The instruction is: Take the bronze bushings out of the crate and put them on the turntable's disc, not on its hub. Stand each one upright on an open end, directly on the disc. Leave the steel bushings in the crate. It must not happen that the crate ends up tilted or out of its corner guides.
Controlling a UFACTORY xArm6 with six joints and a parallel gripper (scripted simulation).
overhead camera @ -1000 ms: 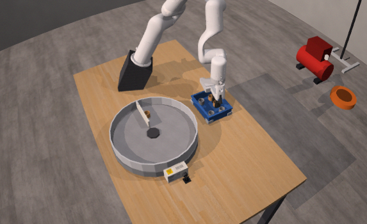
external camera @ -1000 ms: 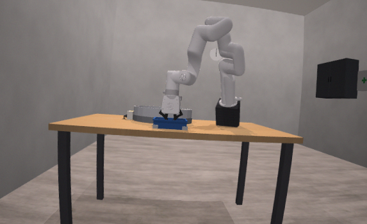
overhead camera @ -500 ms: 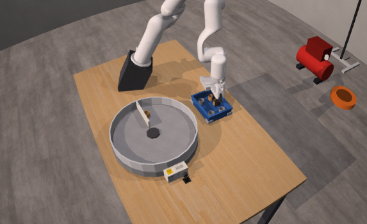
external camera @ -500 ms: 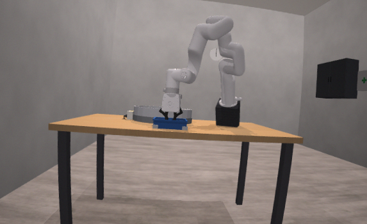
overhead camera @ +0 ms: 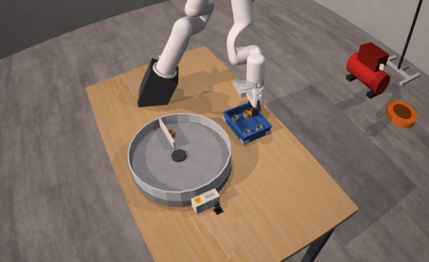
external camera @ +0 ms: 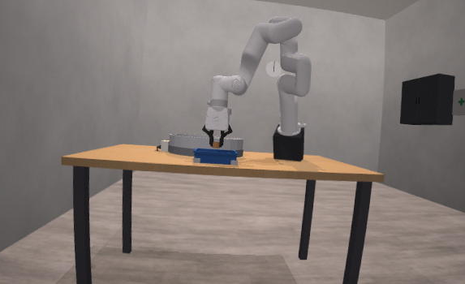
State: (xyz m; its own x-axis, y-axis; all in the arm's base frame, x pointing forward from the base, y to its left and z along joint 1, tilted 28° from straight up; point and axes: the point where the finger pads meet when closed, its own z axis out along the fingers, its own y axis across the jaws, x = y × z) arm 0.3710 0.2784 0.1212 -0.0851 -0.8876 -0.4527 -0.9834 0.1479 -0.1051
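Observation:
A blue crate [overhead camera: 248, 125] stands on the table to the right of the turntable. It holds three steel bushings [overhead camera: 235, 118] [overhead camera: 247, 135] [overhead camera: 260, 130]. My gripper [overhead camera: 254, 111] is shut on a bronze bushing [overhead camera: 247, 113] and holds it just above the crate's far side; in the side view the bushing [external camera: 215, 144] sits between the fingers, above the crate rim [external camera: 215, 156]. Another bronze bushing [overhead camera: 171, 132] stands on the grey disc [overhead camera: 181, 155] next to a white vane [overhead camera: 166, 132]. The dark hub [overhead camera: 178, 155] is at the disc's middle.
A grey wall rings the turntable [overhead camera: 179, 189]. A small white control box [overhead camera: 206, 200] sits at its front. The black arm base [overhead camera: 157, 85] stands at the back of the table. A red compressor [overhead camera: 368, 69] and an orange ring [overhead camera: 401, 114] lie on the floor.

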